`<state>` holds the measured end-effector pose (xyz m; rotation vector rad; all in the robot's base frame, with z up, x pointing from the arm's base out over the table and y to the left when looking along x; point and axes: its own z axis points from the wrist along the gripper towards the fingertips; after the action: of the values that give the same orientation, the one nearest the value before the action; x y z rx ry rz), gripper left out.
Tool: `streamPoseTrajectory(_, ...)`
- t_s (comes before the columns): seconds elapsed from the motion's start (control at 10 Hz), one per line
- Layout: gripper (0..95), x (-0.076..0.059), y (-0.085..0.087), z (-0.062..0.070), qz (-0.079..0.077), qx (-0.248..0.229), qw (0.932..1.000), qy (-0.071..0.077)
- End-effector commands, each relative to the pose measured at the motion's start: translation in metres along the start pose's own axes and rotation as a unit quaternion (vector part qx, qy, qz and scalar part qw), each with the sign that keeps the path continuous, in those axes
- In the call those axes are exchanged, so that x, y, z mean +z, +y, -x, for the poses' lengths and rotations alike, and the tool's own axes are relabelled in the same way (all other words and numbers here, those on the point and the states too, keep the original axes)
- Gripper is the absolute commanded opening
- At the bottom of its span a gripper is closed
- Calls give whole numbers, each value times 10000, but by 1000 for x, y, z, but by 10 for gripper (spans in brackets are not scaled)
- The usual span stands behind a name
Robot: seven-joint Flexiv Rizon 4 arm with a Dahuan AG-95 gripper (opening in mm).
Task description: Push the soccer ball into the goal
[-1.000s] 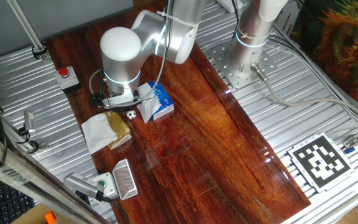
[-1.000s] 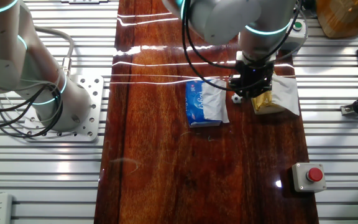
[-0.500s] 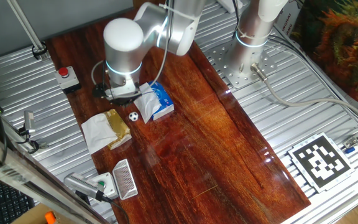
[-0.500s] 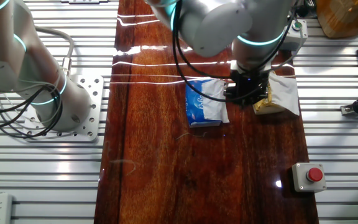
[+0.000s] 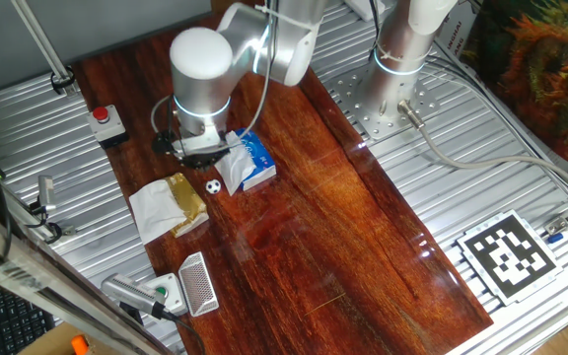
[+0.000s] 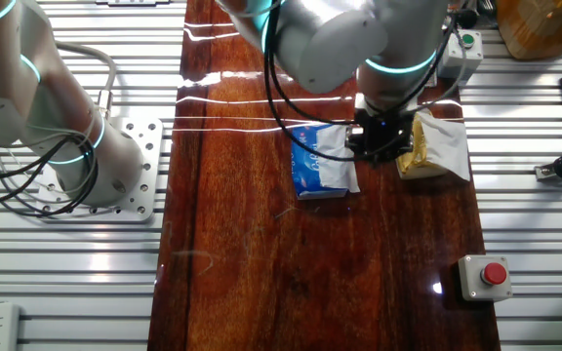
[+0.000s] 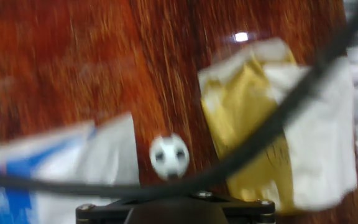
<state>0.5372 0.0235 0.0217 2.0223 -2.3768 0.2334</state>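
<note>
Dark red wood makes up the tabletop point(image 5: 314, 237), a long glossy plank flanked on both sides by ribbed metal decking. Near its far end the arm bends down so that the tool point(image 5: 197, 150) hangs low over a cluster of small items, just behind the soccer ball point(image 5: 212, 184); whether its fingers are apart or together I cannot tell, since the wrist housing covers them in both fixed views and the hand view shows only a dark bar at its bottom edge. That small white ball with black patches sits on bare wood, between a blue and white tissue pack point(image 5: 249, 161) on one side and a white napkin point(image 5: 156, 209) bearing a gold wrapper point(image 5: 185, 200) on the other. In the hand view the ball point(image 7: 169, 155) lies low in the middle, with the tissue pack point(image 7: 55, 162) to its left and the gold wrapper point(image 7: 250, 118) to its right, a black cable point(image 7: 303, 93) sweeping across the picture, all of it blurred. From the other fixed view the wrist hides the ball. Well apart from it, at the near corner of the wood, the goal point(image 5: 198, 284) lies as a small white frame filled with grey mesh, touching a white box with a green button point(image 5: 162, 292). A red button point(image 5: 101, 115) on its grey box rests on the wood at its far left edge.
</note>
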Motion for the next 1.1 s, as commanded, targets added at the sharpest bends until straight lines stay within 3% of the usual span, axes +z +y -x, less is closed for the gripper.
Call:
streamPoseTrajectory(0.1,0,4,4,19,-35,105,9999,18)
streamPoseTrajectory(0.7,0,-13,4,24,-5,191,9998,28)
streamPoseTrajectory(1.1,0,-16,11,56,-1,388,9992,25)
